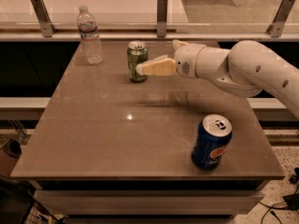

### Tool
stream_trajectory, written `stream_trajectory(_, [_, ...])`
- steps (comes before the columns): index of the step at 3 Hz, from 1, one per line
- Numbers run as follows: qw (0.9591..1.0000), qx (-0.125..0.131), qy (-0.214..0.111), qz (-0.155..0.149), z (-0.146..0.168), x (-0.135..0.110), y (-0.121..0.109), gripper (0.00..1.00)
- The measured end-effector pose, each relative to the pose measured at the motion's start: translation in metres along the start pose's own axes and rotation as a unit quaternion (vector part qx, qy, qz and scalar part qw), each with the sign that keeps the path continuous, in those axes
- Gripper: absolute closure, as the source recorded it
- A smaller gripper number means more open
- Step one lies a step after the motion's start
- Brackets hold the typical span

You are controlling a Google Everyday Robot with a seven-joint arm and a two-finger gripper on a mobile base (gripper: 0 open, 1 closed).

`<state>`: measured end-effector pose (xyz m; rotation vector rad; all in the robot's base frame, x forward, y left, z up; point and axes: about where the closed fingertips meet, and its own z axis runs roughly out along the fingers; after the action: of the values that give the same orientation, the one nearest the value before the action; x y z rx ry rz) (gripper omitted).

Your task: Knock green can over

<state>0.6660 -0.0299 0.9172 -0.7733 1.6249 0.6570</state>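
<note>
The green can [136,56] stands upright at the back middle of the brown table [117,139], with its silver top showing. My gripper [141,69] reaches in from the right on the white arm [243,69]. Its cream fingers [158,67] are open, hold nothing and point left. The near one's tip is in front of the can at about mid height.
A blue Pepsi can [211,142] stands upright near the table's front right corner. A clear water bottle [89,35] stands at the back left. A railing with metal posts [161,14] runs behind the table. The floor drops away at the table's front and sides.
</note>
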Motion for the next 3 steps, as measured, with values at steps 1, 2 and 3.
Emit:
stream_trajectory(1, [0.9999,0.001,-0.014,0.003,0.012,0.003,0.004,0.00])
stream_trajectory(2, [0.9997,0.003,-0.022,0.005,0.026,0.005,0.006,0.00])
stream_trajectory(3, [0.9997,0.004,-0.024,0.005,0.042,0.008,0.003,0.00])
